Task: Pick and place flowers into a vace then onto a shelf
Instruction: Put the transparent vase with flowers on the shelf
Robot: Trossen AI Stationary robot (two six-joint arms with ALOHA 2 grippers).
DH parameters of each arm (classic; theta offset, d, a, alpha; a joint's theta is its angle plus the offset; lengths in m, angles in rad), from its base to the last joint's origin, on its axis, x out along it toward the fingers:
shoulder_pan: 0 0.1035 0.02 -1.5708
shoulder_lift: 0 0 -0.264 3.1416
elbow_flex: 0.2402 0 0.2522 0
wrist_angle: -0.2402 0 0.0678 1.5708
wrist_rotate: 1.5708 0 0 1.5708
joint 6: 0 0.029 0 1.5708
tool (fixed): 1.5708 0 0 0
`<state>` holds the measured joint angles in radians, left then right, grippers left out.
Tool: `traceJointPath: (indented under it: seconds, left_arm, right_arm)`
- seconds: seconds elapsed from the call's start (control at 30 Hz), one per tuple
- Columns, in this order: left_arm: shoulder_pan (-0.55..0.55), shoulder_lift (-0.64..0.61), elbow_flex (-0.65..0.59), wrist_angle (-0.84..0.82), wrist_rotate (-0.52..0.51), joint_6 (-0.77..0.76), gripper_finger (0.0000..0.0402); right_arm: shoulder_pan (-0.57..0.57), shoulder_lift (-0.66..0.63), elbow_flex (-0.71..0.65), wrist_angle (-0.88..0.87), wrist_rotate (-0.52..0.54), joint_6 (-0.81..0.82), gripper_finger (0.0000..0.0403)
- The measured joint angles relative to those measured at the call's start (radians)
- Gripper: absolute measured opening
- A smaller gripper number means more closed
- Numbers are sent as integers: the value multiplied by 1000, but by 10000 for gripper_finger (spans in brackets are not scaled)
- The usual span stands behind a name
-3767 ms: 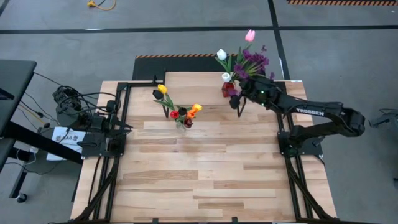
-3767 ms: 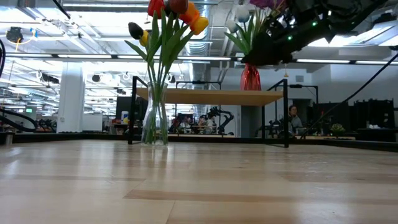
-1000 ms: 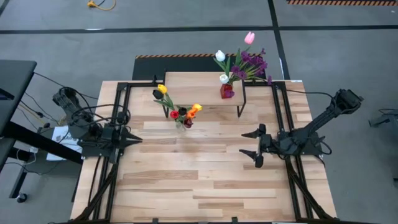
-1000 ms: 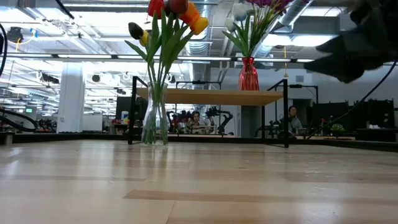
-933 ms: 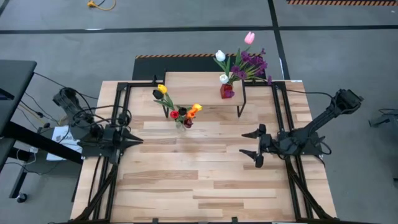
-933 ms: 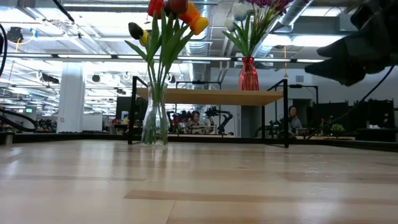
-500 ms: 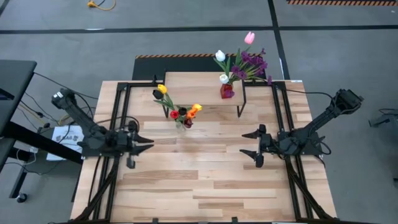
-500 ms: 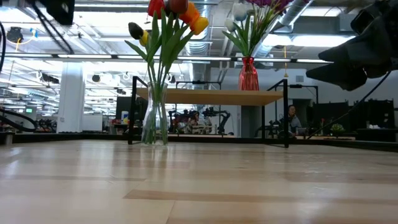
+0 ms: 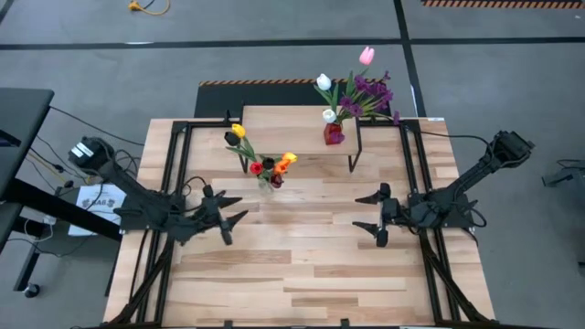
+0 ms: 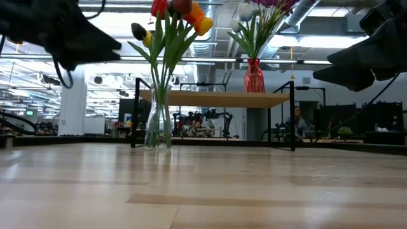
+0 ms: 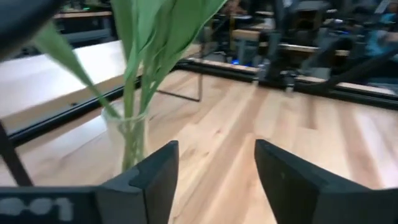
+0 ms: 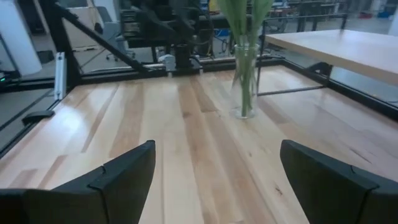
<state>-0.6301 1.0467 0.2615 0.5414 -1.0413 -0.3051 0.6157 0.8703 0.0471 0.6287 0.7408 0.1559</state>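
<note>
A clear glass vase (image 9: 267,181) with red, yellow and orange tulips (image 9: 265,157) stands on the wooden table in front of the shelf (image 9: 288,119). A red vase (image 9: 334,133) with white, pink and purple flowers (image 9: 358,87) stands on the shelf top. My left gripper (image 9: 234,217) is open, left of and a little nearer than the glass vase (image 11: 127,142), pointing toward it with nothing between its fingers. My right gripper (image 9: 358,211) stands open at the table's right, facing the glass vase (image 12: 244,81), and is empty too.
Black frame rails (image 9: 174,174) run along the table's left and right sides. The shelf's thin black legs (image 10: 292,114) stand behind the glass vase. Bare planks (image 9: 292,265) fill the near half of the table. People sit in the room beyond (image 10: 297,121).
My left gripper has come down and moved toward the table's right, toward the glass vase, and has opened from nearly shut to part open. My right arm has moved down and back from the red vase to the table's right; both vases and the flowers have kept still.
</note>
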Motion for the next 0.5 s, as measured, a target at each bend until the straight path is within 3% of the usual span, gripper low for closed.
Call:
traceJointPath:
  seconds: [0.27, 0.5]
  left_arm:
    - [61, 206, 0, 167, -71, -57, 246]
    - [103, 279, 0, 216, -10, -126, 251]
  right_arm:
    - [22, 0, 0, 0, -62, -7, 335]
    - [59, 0, 0, 0, -62, -7, 335]
